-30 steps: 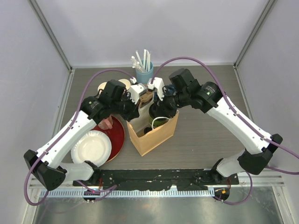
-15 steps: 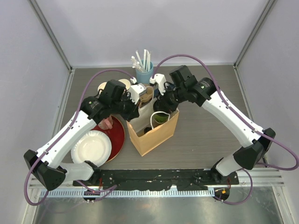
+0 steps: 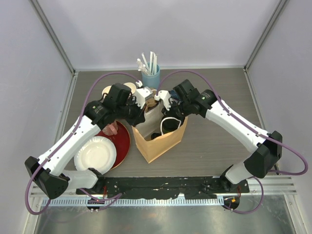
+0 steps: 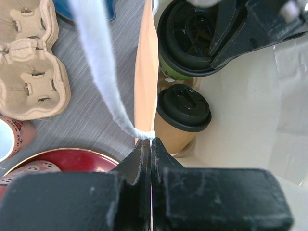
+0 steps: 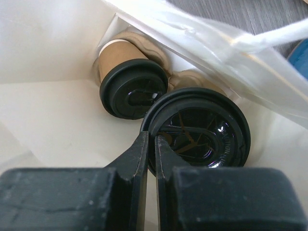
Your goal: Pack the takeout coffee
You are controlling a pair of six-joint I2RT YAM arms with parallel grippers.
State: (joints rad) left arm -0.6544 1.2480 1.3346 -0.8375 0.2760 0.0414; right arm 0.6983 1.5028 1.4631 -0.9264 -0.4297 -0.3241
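Two lidded cups (image 4: 183,109) (image 4: 185,33), one paper bag (image 3: 161,145)

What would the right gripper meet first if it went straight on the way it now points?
The right gripper, shut on the green cup's lid, points down into the paper bag. Straight on, probably the pulp carrier beside the brown cup; depth unclear.

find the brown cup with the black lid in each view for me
top external: the brown cup shows only its dark lid, at centre, in the mouth of the paper bag.
left wrist: centre right, inside the bag, just below the green cup.
right wrist: upper centre-left, above the green cup's lid.
shared landmark: the paper bag that holds it.
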